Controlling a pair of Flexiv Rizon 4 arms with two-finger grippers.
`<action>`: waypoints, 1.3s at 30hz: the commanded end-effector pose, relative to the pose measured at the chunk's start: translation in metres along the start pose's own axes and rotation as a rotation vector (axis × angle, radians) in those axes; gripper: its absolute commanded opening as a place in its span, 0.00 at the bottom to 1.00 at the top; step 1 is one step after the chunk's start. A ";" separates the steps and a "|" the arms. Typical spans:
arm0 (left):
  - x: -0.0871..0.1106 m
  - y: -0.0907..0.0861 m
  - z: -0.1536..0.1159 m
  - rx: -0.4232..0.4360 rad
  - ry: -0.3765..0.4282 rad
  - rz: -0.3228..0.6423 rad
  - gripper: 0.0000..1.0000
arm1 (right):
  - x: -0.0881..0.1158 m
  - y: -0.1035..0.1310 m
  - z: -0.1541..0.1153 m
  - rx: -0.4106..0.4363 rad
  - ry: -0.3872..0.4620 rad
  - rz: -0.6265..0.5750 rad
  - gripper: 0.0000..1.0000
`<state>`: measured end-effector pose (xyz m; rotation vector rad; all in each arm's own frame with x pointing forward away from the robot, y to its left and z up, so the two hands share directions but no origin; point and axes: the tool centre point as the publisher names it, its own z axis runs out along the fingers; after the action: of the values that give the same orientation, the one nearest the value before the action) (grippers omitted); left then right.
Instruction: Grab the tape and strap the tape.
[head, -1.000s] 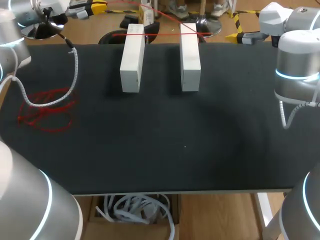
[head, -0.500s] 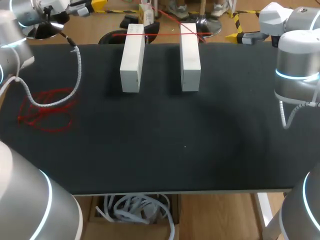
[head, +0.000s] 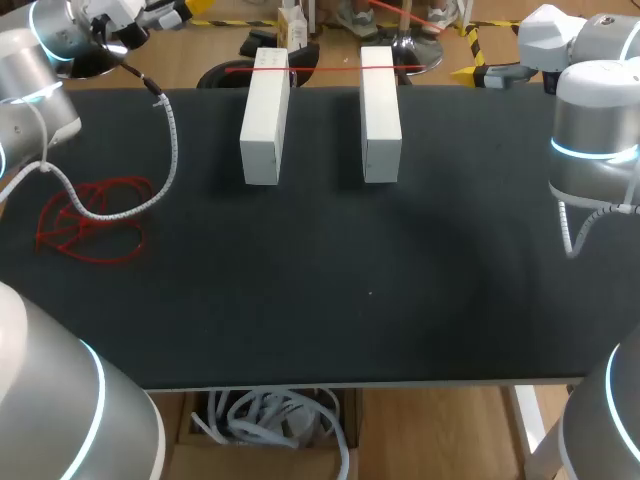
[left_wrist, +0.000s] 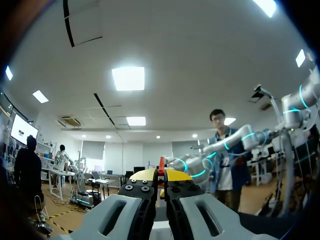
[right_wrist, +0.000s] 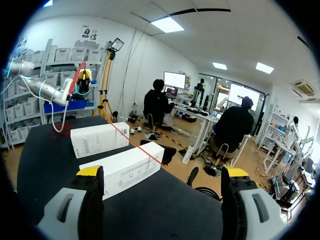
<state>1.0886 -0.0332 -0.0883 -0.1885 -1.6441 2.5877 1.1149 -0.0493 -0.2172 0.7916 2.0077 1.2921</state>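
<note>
Up at our left gripper (left_wrist: 159, 174), the two yellow tips are pressed together, and a sliver of the red tape (left_wrist: 161, 164) is pinched between them, so this gripper is clamped on the tape. In the head view we see that arm raised past the far left corner of the black table (head: 400, 300). Another stretch of the tape runs as a straight, taut line across the far ends of the two white blocks. It crosses the left block (head: 265, 120) and the right block (head: 380, 115). The blocks lie side by side near the table's far edge, parallel and apart.

Our right gripper (right_wrist: 162, 172) has its fingers spread wide and grips nothing. It sits off the table's far right corner and looks along the table. The right block lies just ahead of its fingers, the left block is behind that, and the red line slants down over both.

On the table's left side, well apart from the blocks, lies a loose tangle (head: 90, 215) of the same red tape. A white coiled cable (head: 170, 150) hangs from our left arm and curves down across the table, and its lowest loop hangs over the tangle's middle.
</note>
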 end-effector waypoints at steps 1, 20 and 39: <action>0.029 -0.010 0.007 0.006 -0.229 0.010 0.00 | 0.000 0.000 -0.001 0.002 0.002 0.000 1.00; 0.102 -0.021 0.026 0.071 -0.425 0.017 0.00 | 0.000 0.000 -0.001 0.002 0.002 0.000 1.00; 0.126 -0.018 0.028 0.085 -0.500 0.028 0.00 | 0.000 0.000 -0.001 0.002 0.002 0.000 1.00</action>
<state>0.9646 -0.0327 -0.0711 -0.0902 -1.5777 2.7327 1.1149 -0.0493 -0.2173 0.7915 2.0075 1.2922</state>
